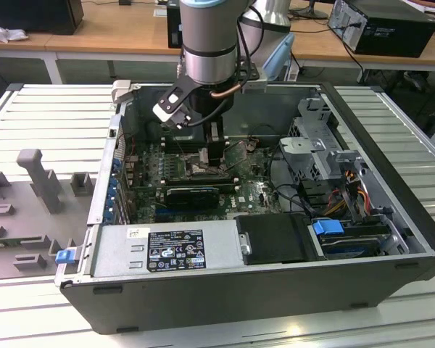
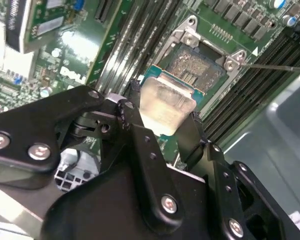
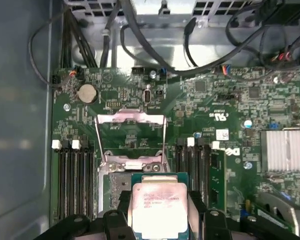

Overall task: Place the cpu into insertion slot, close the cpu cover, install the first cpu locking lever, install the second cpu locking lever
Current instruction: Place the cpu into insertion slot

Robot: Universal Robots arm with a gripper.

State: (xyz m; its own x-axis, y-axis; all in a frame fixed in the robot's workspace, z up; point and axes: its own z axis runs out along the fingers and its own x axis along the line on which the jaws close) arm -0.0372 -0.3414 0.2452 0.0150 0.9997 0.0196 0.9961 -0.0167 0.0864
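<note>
Pinches the cpu (image 2: 165, 102) between both jaws of the gripper (image 2: 164, 114), with black fingers (image 2: 145, 145) on two opposite edges and the pale metal top showing in both wrist views. Holds it over the insertion slot (image 2: 202, 70), though cannot tell if chip and slot touch. Leaves the cpu cover (image 3: 131, 118) flipped open beside the slot. Hangs low over the green motherboard (image 1: 254, 192) inside the open computer case (image 1: 275, 304) in the exterior view.

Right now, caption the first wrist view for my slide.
Gripper holds the cpu over the insertion slot, with the cpu cover open.
</note>
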